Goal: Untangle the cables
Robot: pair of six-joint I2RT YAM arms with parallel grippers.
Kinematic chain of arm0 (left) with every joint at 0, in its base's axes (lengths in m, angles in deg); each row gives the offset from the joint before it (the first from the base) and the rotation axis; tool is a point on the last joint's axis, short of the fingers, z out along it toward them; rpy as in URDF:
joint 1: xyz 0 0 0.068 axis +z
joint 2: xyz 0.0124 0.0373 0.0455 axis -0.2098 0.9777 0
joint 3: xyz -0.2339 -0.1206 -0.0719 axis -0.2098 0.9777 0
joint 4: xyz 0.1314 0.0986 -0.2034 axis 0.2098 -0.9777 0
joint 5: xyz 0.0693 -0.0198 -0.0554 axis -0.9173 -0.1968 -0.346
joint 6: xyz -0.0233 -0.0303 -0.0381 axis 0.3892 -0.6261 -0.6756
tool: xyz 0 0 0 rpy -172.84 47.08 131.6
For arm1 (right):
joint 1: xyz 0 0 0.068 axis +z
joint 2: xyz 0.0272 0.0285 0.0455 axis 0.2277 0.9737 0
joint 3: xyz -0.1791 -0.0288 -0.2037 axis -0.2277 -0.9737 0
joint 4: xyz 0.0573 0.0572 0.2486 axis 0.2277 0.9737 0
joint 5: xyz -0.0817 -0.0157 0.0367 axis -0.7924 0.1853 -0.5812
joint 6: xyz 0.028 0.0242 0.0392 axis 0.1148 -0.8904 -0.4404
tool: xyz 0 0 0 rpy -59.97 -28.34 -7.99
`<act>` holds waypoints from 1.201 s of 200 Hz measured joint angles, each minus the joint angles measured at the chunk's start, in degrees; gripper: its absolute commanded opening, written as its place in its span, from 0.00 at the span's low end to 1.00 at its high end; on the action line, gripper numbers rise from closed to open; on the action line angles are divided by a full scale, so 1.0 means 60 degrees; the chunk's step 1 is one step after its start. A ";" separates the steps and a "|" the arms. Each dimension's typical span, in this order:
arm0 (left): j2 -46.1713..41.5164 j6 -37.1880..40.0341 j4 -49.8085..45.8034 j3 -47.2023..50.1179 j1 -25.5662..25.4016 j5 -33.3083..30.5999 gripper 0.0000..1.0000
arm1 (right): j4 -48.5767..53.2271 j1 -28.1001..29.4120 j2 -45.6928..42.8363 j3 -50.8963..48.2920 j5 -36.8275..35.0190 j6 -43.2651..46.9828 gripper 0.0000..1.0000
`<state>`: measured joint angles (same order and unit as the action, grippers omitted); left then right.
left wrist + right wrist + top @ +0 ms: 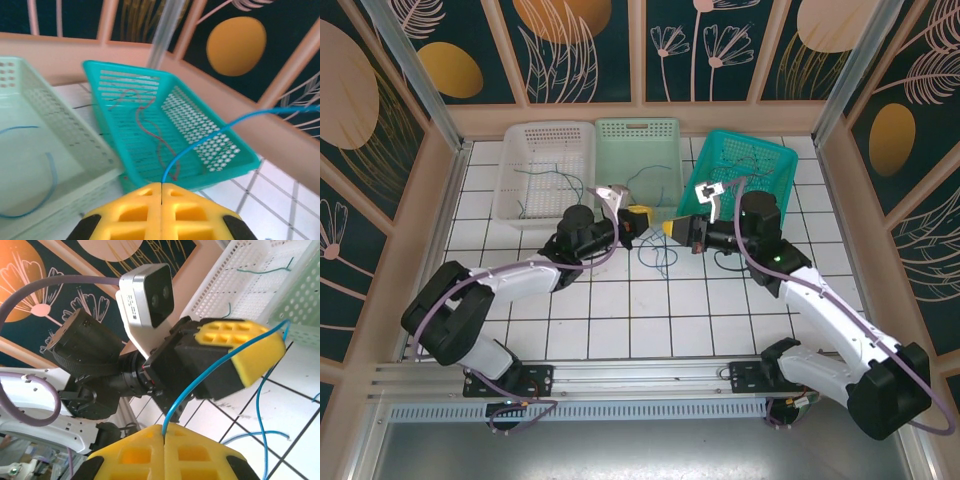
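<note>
Left wrist: left jaws pinch blue cable (210, 136) near teal basket (125, 70); right jaws too. Pulling apart hard may snap it.

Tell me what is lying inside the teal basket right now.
A wavy red-pink cable lies on the floor of the teal basket. The basket's near corner is hidden behind the left gripper, which is shut on a blue cable crossing in front.
</note>
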<state>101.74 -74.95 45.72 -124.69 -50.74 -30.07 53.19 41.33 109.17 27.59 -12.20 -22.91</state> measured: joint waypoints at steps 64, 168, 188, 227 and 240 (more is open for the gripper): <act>-0.0517 0.1253 -0.0925 0.0004 -0.0080 -0.2244 0.02 | 0.0047 -0.0051 0.0237 -0.0492 0.0874 -0.0699 0.00; -0.1231 0.3115 -0.1953 0.0036 -0.0390 -0.4819 0.07 | 0.1526 -0.0288 0.0098 -0.0357 0.0189 0.0113 0.00; -0.1341 0.3603 -0.2189 0.0036 -0.0226 -0.5992 0.07 | 0.2106 -0.0335 -0.0095 -0.0324 0.0208 0.0299 0.00; -0.1552 0.4149 -0.2361 0.0036 0.0007 -0.7275 0.07 | 0.1599 -0.0386 -0.0404 -0.0831 0.0882 -0.0091 0.00; -0.1585 0.4215 -0.2364 0.0036 0.0011 -0.7410 0.07 | 0.1687 -0.0386 -0.0412 -0.0841 0.0860 -0.0073 0.00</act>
<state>92.23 -49.66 31.54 -124.47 -50.68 -74.52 63.31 39.01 106.70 22.54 -7.04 -23.34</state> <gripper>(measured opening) 0.071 0.048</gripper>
